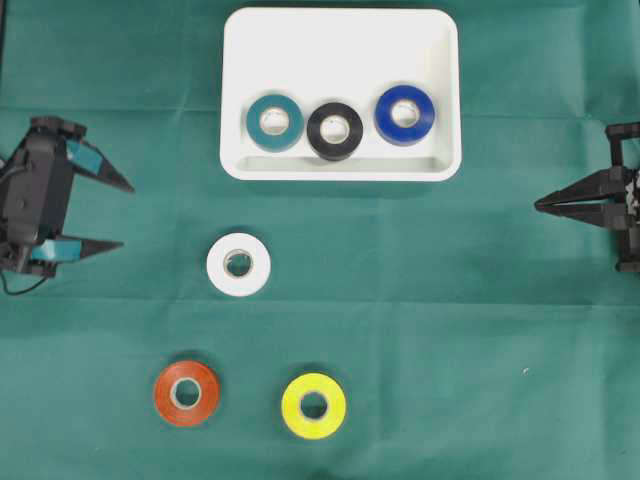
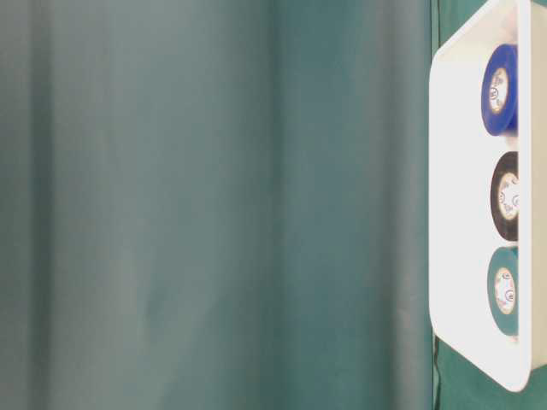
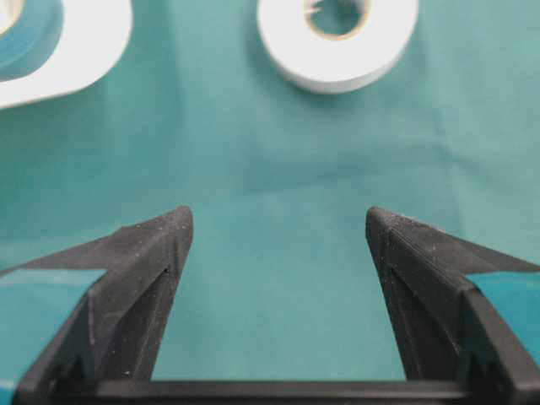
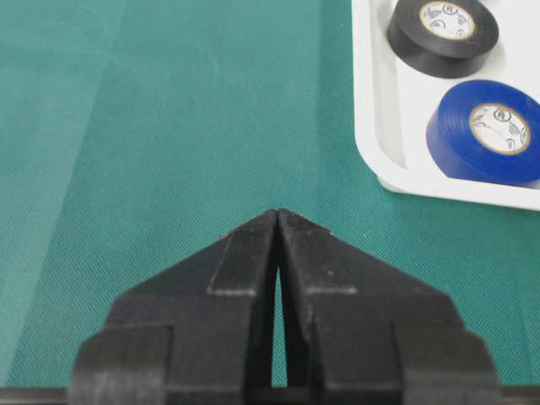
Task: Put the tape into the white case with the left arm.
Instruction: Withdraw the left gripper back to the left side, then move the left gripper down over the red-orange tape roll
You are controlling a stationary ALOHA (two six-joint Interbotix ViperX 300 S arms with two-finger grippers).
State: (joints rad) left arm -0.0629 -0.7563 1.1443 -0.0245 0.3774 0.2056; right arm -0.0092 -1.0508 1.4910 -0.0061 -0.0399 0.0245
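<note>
Three tape rolls lie loose on the green cloth [image 1: 420,300]; three more already sit inside the white case [image 1: 340,40].

White tape roll [image 1: 238,264] lies flat, hole up, with no long axis to speak of, on open cloth just near of the case's near-left corner and right of the left gripper [image 1: 126,215], well apart from it. That gripper's jaws stand wide and empty, tips aimed right toward the roll. Orange roll [image 1: 187,392] and yellow roll [image 1: 314,405] lie nearer, well apart from it. In the case, teal roll [image 1: 275,122], black roll [image 1: 335,130] and blue roll [image 1: 404,114] line its near rim; the far half is bare. Right gripper [image 1: 538,204] is clenched, empty, at the right edge.
</note>
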